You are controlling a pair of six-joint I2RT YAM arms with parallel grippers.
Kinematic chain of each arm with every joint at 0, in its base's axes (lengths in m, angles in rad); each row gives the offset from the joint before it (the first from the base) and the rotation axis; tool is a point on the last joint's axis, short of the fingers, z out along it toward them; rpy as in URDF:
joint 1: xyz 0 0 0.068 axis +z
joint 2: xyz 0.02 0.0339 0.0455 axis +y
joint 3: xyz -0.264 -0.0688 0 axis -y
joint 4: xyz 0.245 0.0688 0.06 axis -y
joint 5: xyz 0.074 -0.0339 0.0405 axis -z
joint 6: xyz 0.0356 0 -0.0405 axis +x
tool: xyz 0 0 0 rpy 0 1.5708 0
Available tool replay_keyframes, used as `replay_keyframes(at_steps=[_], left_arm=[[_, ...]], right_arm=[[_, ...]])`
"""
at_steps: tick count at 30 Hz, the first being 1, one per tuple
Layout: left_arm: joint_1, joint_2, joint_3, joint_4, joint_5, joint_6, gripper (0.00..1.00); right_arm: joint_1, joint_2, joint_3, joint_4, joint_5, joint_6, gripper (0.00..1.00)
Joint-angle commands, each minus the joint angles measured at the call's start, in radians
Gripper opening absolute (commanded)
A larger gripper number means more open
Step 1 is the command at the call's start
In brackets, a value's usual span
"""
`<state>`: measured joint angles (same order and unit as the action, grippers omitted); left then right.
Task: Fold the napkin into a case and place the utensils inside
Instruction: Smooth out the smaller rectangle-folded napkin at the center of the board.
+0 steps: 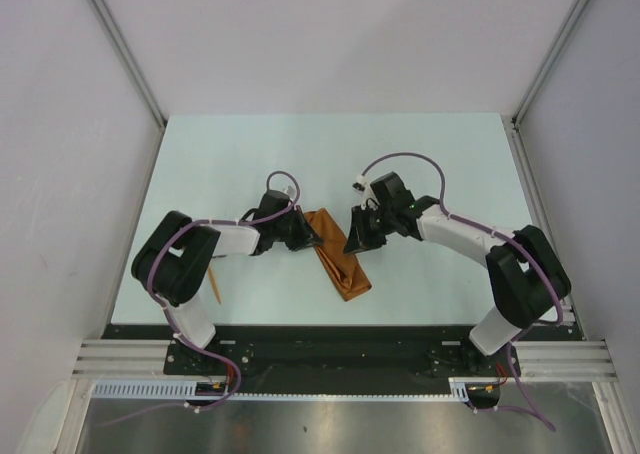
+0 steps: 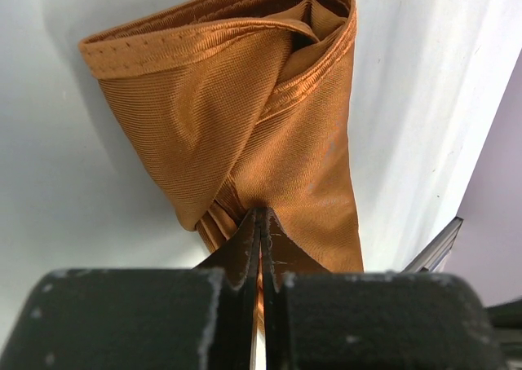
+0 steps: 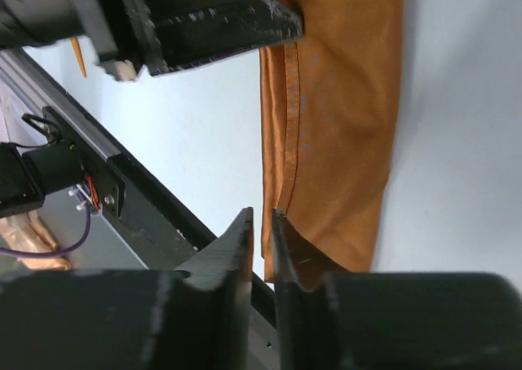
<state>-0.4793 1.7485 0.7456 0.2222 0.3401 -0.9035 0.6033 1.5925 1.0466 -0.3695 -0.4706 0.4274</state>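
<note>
Up close, the left gripper has its jaws pressed together at the long left side of the napkin, a narrow folded strip between the grippers, likely anchoring the fold while the right gripper, barely parted and empty, hovers at its hemmed edge.

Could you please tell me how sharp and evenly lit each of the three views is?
Top external: even, soft light, sharp throughout, only faint shadows on the table. Left wrist: crisp weave on the napkin, a soft shadow to its left, the left gripper blurred near the lens. Right wrist: the right gripper soft-edged, the cloth in focus.
</note>
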Motion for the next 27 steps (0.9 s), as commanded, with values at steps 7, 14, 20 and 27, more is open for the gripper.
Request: replay_keyframes(at_steps=[7, 14, 20, 27], left_arm=[[0.016, -0.047, 0.009, -0.047, -0.064, 0.064, 0.0], [0.015, -0.181, 0.023, -0.079, -0.05, 0.107, 0.22], [0.021, -0.274, 0.098, -0.198, -0.068, 0.153, 0.34], [0.042, -0.198, 0.251, -0.371, -0.188, 0.29, 0.26]], right_arm=[[0.084, 0.093, -0.194, 0.303, -0.098, 0.163, 0.04], [0.107, 0.11, -0.211, 0.314, -0.088, 0.156, 0.03], [0.07, 0.083, -0.151, 0.241, -0.085, 0.108, 0.04], [-0.003, 0.119, -0.022, 0.213, -0.088, 0.083, 0.19]])
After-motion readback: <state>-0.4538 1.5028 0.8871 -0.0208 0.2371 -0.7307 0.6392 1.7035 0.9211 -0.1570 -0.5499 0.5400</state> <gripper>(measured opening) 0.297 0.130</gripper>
